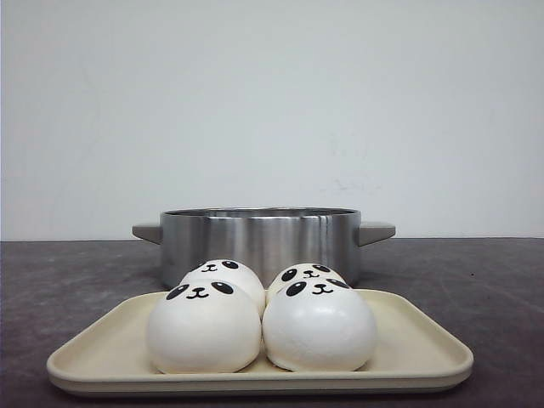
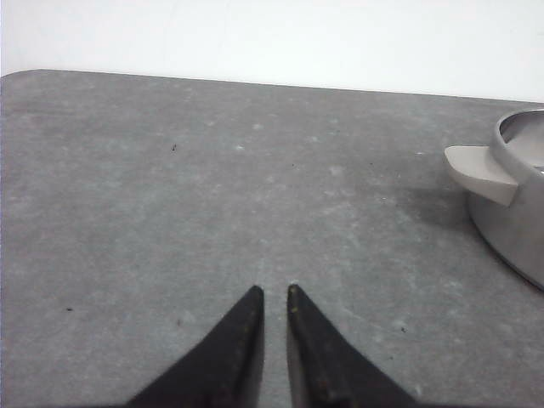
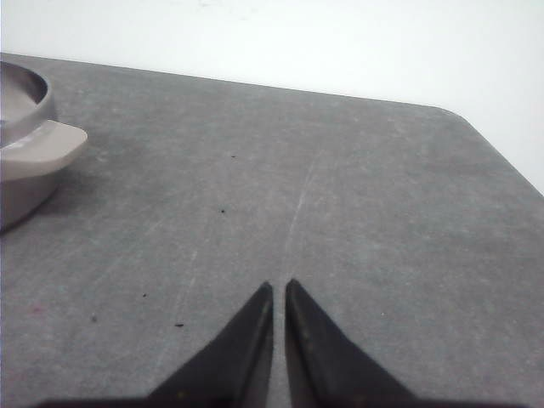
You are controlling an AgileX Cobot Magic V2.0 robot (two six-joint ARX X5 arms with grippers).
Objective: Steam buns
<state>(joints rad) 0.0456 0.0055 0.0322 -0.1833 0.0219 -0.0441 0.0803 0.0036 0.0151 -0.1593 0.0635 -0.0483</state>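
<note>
Several white panda-face buns sit close together on a beige tray (image 1: 425, 357) at the front of the table: front left bun (image 1: 204, 327), front right bun (image 1: 320, 325), back left bun (image 1: 226, 275), back right bun (image 1: 304, 275). A steel pot (image 1: 259, 242) with grey handles stands just behind the tray. Neither gripper shows in the front view. My left gripper (image 2: 274, 291) is shut and empty over bare table, the pot (image 2: 514, 200) off to its side. My right gripper (image 3: 279, 285) is shut and empty, the pot (image 3: 21, 161) off to its side.
The dark grey tabletop (image 1: 68, 280) ends at a white wall behind. Its rounded corners show in both wrist views, the left wrist view (image 2: 34, 76) and the right wrist view (image 3: 455, 115).
</note>
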